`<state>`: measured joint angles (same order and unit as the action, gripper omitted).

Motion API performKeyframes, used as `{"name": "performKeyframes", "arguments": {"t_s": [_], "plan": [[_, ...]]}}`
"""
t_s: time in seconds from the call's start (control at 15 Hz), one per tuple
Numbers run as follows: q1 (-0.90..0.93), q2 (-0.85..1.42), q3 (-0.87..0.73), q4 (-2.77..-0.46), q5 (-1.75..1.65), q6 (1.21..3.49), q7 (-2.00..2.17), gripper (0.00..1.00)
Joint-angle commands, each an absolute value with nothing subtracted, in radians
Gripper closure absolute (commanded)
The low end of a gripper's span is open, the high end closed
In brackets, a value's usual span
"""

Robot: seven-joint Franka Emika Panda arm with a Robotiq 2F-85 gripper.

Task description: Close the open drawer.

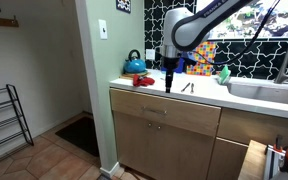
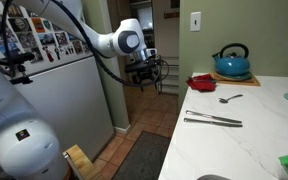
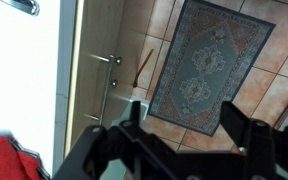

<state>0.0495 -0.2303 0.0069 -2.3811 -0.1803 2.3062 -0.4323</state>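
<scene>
Home kitchen, blue kettle [image 2: 231, 63] on countertop [image 2: 246, 138], photo-covered fridge [image 2: 62, 95], sink [image 1: 267, 90]

blue kettle [image 2: 231, 63], red item [image 2: 201, 82] and knives [image 2: 212, 120] on white counter [image 2: 259, 135]

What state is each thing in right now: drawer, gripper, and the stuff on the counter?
drawer: looks shut, no cutlery showing.
gripper: open, holding nothing, out past the counter edge above the floor.
blue kettle: upright on the counter.
knives: lying flat, close together.
spoon: lying flat.
rug: flat on the tiled floor.
</scene>
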Motion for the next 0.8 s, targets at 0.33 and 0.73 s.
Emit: {"name": "performKeyframes", "arguments": {"t_s": [0.33, 0.73], "plan": [[0.059, -0.405, -0.038, -2.380, -0.079, 2.144, -0.418, 0.00], [0.060, -0.464, -0.033, -2.396, -0.080, 2.106, -0.371, 0.00]]}}
